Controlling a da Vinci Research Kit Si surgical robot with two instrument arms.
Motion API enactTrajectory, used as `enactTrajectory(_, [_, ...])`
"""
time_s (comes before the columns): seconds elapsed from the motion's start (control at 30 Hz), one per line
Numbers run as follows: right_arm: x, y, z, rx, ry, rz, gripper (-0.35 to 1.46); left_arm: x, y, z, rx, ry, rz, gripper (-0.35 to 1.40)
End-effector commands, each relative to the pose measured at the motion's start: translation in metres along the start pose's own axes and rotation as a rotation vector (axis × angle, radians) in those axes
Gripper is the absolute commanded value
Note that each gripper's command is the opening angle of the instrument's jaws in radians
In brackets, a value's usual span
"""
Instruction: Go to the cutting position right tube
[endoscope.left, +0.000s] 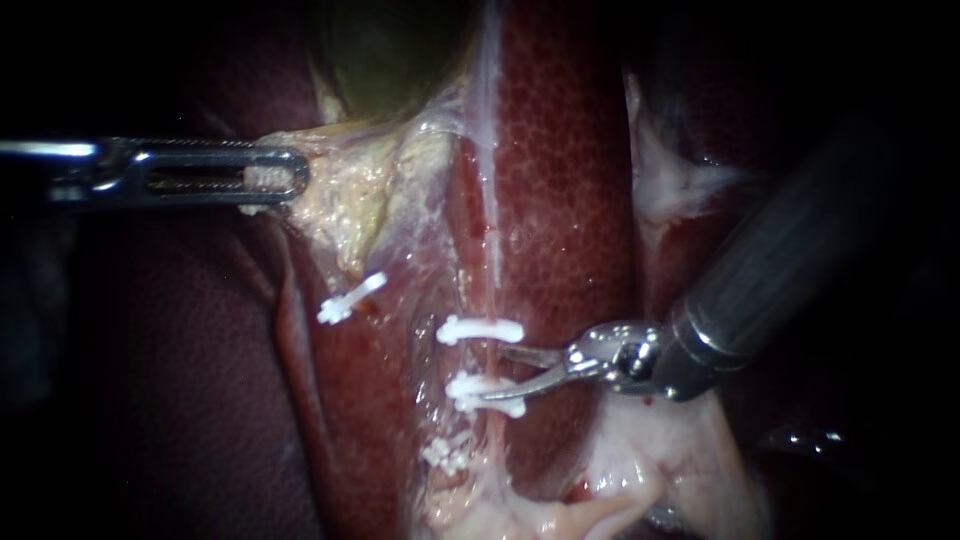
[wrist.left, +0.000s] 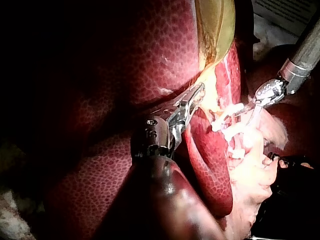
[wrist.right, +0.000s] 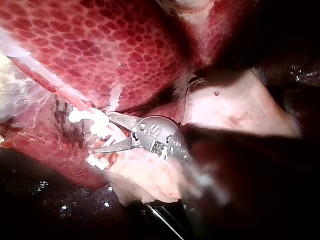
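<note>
Lower centre of frame: right instrument (endoscope.left: 488, 372), end effector open astride right tube (endoscope.left: 489, 290) between clips (endoscope.left: 480, 329). Positioning looks nearly done; next, squaring up. Left instrument (endoscope.left: 275, 180) clamps pale tissue (endoscope.left: 345, 195).

Close endoscope over liver (endoscope.left: 565, 190); both wrist views sharing clips (endoscope.left: 481, 329)
</note>
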Motion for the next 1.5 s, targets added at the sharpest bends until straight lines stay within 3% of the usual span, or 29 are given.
enactTrajectory(0.03, [0.0002, -0.0001, 0.0002, 0.009, 0.009, -0.002, 1.4, 0.0, 0.0, 0.0, 0.0, 0.0, 0.0, -0.35])
enactTrajectory(0.43, [0.0007, -0.0004, 0.0009, 0.073, 0.027, -0.012, 1.38, 0.0, 0.0, 0.0, 0.0, 0.0, 0.0, -0.35])
enactTrajectory(0.7, [0.0015, -0.0004, 0.0028, 0.139, 0.025, -0.041, 1.23, 0.0, 0.0, 0.0, -0.001, 0.003, 0.0, -0.35])
enactTrajectory(1.5, [0.0026, 0.0005, 0.0049, 0.119, 0.053, -0.029, 1.23, 0.0001, 0.0001, 0.0002, -0.003, 0.005, -0.005, -0.35])
